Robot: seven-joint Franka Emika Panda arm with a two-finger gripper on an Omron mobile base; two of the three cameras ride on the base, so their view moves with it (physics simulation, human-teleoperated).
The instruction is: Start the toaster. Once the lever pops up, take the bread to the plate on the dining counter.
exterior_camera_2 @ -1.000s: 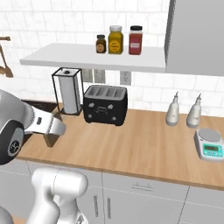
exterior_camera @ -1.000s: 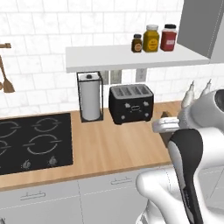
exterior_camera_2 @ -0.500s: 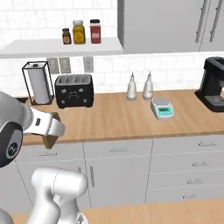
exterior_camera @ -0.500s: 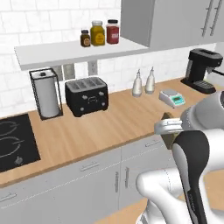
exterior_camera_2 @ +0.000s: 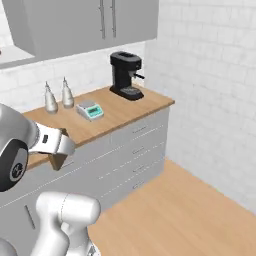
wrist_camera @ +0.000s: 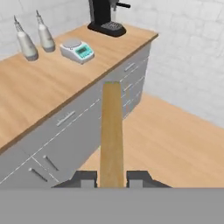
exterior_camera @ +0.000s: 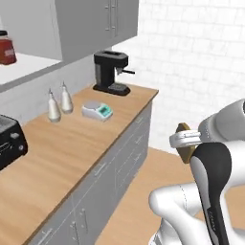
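My gripper (wrist_camera: pixel 112 178) is clamped on the bread (wrist_camera: pixel 112 135), a thin, flat tan slice seen edge-on and jutting straight out between the two dark fingers. I hold it in the air off the smooth wood counter (wrist_camera: pixel 48 87), above the floor. The boxy black toaster (exterior_camera: pixel 8 141) sits at the counter's far left.

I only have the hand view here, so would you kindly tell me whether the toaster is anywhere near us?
Observer: The left base view shows the toaster at its left edge, on the counter.
Operator: And what hangs above that counter?
Observer: Grey wall cabinets hang above the coffee machine.
Operator: Does the bread look secure from outside?
Observer: The bread juts from the end effector, clamped edge-on, out over the floor.
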